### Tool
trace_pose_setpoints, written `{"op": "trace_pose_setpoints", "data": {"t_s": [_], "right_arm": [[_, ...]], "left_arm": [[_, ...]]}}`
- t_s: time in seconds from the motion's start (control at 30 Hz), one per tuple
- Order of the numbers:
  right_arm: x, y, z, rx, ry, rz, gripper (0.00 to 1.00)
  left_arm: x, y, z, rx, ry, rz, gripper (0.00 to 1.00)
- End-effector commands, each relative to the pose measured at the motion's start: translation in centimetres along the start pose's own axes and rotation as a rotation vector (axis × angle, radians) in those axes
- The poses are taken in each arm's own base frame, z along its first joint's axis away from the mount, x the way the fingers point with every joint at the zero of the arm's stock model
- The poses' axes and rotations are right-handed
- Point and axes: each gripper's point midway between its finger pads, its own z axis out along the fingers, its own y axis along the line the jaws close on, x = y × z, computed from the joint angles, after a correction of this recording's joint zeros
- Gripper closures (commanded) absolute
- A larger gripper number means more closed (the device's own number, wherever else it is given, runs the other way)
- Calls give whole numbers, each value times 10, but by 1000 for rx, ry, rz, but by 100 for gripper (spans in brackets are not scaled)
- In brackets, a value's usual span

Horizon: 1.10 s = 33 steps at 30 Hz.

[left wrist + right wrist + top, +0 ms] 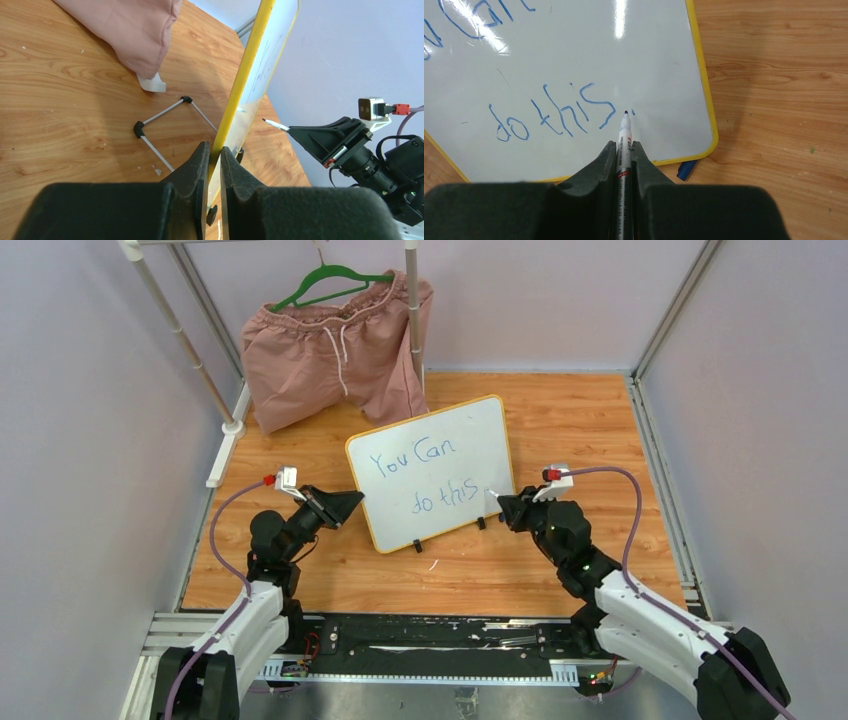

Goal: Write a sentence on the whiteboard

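Observation:
The whiteboard [480,440], white with a yellow frame, stands tilted at the table's middle on two black feet. The sentence [420,475] in blue reads "You Can do this." in two lines. My left gripper [352,505] is shut on the board's left frame edge [245,75], one finger on each face [214,150]. My right gripper [505,505] is shut on a marker [625,135]. The marker tip sits just after "do this" [554,112], beside a small blue dot, very close to the board [649,60]. The right gripper [624,147] is at the board's lower right corner.
Pink shorts [335,345] hang on a green hanger from a white rack [185,340] behind the board. The board's wire stand [165,115] rests on the wood behind it. A blue cap [686,170] lies by the board's lower right corner. Purple walls close in both sides.

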Motion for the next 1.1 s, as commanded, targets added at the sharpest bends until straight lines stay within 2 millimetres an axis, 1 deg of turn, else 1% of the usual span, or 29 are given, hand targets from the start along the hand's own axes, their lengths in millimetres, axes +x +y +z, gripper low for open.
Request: {"op": "trace_pose_setpoints", "data": {"t_s": [0.0,0.1,0.23,0.33,0.43,0.53,0.57,0.73,0.87,1.07], "right_arm": [[-26,9,-5,-22,-46,24,100],[-33,13,-12,-41,-47,12,100],[-45,22,-28,-84,-50,-26,100],[-49,30,-41,-131,-35,-50,100],[-49,38,-52,-186,-17,-64,100],[-51,42,-61,-215,-21,-73,100],[-47,41,-64,-217,-3,-77,100],[-43,43,-73,-239,16,-84,100],[-44,43,-77,-245,14,-88,100],[-48,47,-80,-257,9,-88,100]], "left_arm": [[-4,-9,-1,38,-23,23,100],[-4,-9,-1,38,-22,23,100],[-4,-8,-1,34,-24,24,100],[-3,-6,-1,28,-23,28,100],[-1,-2,-1,13,-14,28,97],[-1,-1,0,5,-11,33,95],[-2,-1,0,-1,-11,36,92],[-5,2,-1,-25,-20,41,76],[-5,2,-2,-31,-17,40,69],[-8,-1,-2,-38,-20,34,55]]}}
